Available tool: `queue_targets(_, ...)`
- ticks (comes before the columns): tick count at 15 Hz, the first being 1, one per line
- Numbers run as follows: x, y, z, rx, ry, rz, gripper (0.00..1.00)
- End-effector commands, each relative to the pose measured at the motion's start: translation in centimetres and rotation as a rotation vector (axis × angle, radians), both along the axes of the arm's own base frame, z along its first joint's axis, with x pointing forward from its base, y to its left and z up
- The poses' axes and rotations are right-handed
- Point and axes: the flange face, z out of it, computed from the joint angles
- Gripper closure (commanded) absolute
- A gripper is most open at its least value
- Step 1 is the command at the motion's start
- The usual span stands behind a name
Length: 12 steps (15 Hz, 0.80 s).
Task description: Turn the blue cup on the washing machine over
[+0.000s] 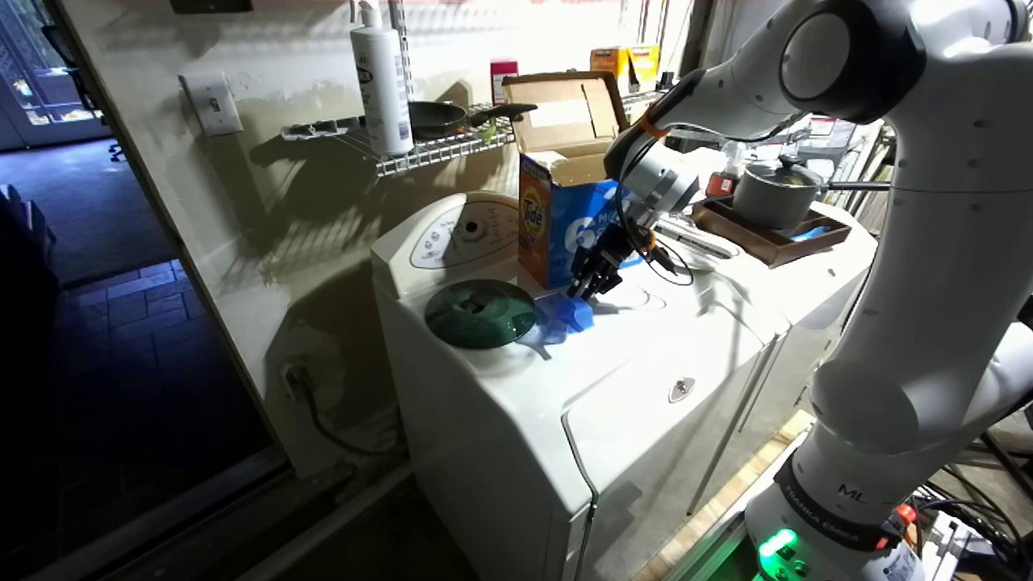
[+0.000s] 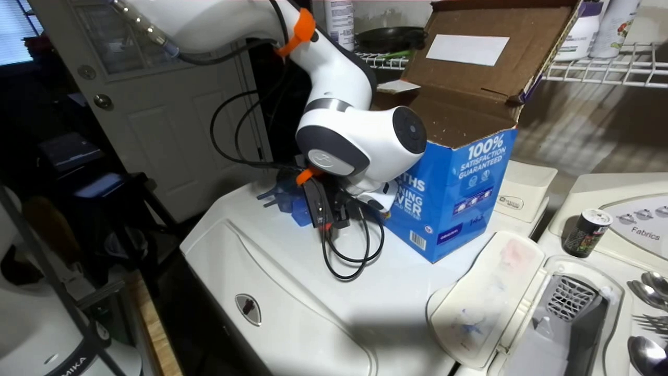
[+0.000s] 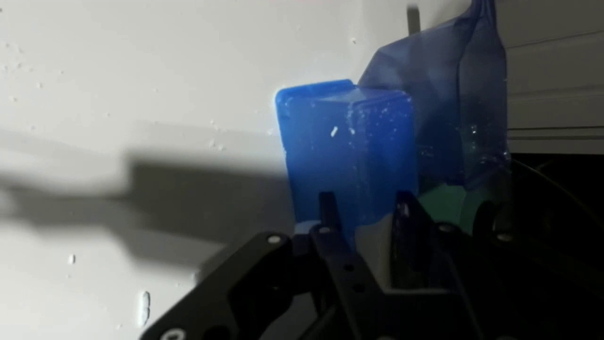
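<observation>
Gripper (image 3: 366, 196) is holding its fingers apart w/ the blue cup (image 3: 339, 146) lying dead ahead in wrist view, tips overlapping its near edge, contact unclear.

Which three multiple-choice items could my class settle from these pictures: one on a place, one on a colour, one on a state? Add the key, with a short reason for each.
1. Where is the pot?
A. On the wire shelf
B. In the brown tray
C. On the floor

2. What colour is the round disc on the washing machine?
A. Orange
B. White
C. Dark green

3. How is the lid flap of the cardboard box?
A. Raised open
B. Folded shut
C. Torn off

Key:
1. B: an exterior view shows the pot standing within the tray's low walls.
2. C: the disc's upper face shows dark green in an exterior view.
3. A: in both exterior views the flap stands up behind the box's open top.
</observation>
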Motion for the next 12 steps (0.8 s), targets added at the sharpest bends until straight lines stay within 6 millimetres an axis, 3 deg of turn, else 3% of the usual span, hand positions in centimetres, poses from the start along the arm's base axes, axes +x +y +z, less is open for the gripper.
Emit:
queue_targets(1, 0.75, 0.04, -0.09, 0.007, 0.026, -0.001, 0.96)
queue_targets(3, 0.68, -0.05, 0.19, 0.012, 0.028, 0.000, 1.00)
queue_targets(12, -0.01, -0.74, -0.24, -0.023, 0.059, -0.008, 1.00)
